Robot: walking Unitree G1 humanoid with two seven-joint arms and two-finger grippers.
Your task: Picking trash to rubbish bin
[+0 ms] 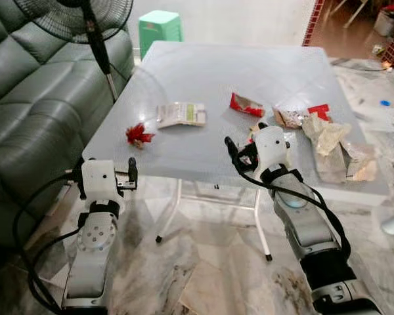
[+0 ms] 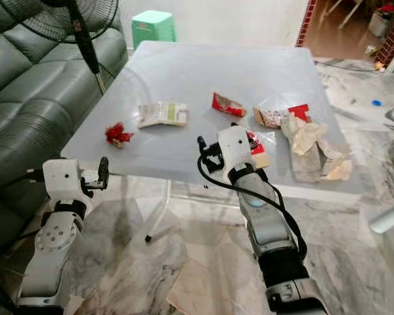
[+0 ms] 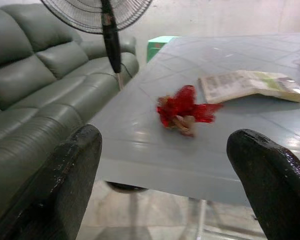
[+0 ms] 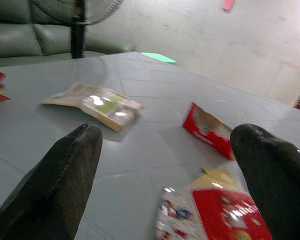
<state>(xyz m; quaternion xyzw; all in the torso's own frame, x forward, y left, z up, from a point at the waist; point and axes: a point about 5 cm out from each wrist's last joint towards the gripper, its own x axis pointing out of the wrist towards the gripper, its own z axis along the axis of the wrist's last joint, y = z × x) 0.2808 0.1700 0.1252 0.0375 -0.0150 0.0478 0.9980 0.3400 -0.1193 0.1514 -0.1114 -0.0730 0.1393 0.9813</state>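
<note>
Grey folding table (image 1: 203, 79) is strewn with wrappers; left gripper (image 3: 167, 165) is spread, empty, red wrapper (image 3: 182, 110) at 12 o'clock; right gripper (image 4: 167, 165) likewise spread, empty.

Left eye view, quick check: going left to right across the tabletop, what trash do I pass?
Crumpled red wrapper → flat white and green packet → torn red packet → small printed wrapper → crumpled brown paper and plastic pile by the table right edge.
</note>
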